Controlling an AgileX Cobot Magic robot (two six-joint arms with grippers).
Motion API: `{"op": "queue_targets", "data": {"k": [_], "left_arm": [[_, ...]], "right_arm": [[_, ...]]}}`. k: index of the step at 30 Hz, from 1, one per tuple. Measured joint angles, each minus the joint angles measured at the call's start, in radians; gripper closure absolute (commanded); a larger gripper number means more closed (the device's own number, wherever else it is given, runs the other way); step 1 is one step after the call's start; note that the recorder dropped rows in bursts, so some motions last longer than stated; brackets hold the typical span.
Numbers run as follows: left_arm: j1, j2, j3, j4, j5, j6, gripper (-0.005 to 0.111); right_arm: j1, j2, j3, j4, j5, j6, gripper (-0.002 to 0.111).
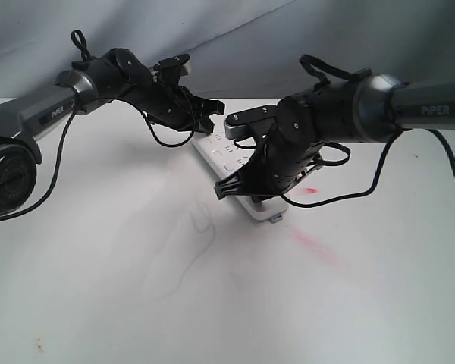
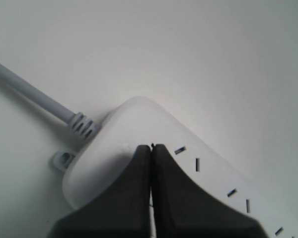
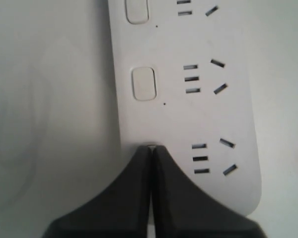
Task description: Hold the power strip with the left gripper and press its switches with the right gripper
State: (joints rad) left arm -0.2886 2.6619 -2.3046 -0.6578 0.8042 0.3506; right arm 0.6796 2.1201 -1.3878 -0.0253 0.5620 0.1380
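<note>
The white power strip (image 1: 221, 156) lies slantwise on the table, its small end tab (image 1: 275, 219) toward the front. My left gripper (image 1: 206, 125) is shut, its tips (image 2: 151, 147) resting on top of the strip's rounded cord end (image 2: 139, 119), beside the pale grey cord (image 2: 37, 94) and a tab (image 2: 63, 159). The right gripper (image 1: 252, 196) is also shut. Its tips (image 3: 151, 147) touch the strip in the switch row at the last socket group (image 3: 211, 157). Two switches (image 3: 143, 83) (image 3: 137, 10) show farther along; any switch under the fingers is hidden.
The strip lies on a white table (image 1: 136, 288). A red smear (image 1: 312, 244) marks the table just right of the strip's front end. A grey cloth backdrop (image 1: 235, 30) hangs behind. Black cables loop from both arms near the strip.
</note>
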Motion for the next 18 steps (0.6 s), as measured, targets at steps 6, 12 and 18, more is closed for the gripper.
{"op": "queue_targets", "data": {"k": [6, 12, 18], "left_arm": [[0.000, 0.000, 0.000, 0.000, 0.000, 0.000, 0.107], [0.000, 0.000, 0.000, 0.000, 0.000, 0.000, 0.107], [0.000, 0.000, 0.000, 0.000, 0.000, 0.000, 0.107]], "right_arm": [[0.003, 0.022, -0.013, -0.011, 0.008, 0.000, 0.108], [0.004, 0.024, -0.016, -0.013, 0.015, 0.000, 0.108], [0.004, 0.024, -0.018, -0.013, 0.025, 0.002, 0.108]]}}
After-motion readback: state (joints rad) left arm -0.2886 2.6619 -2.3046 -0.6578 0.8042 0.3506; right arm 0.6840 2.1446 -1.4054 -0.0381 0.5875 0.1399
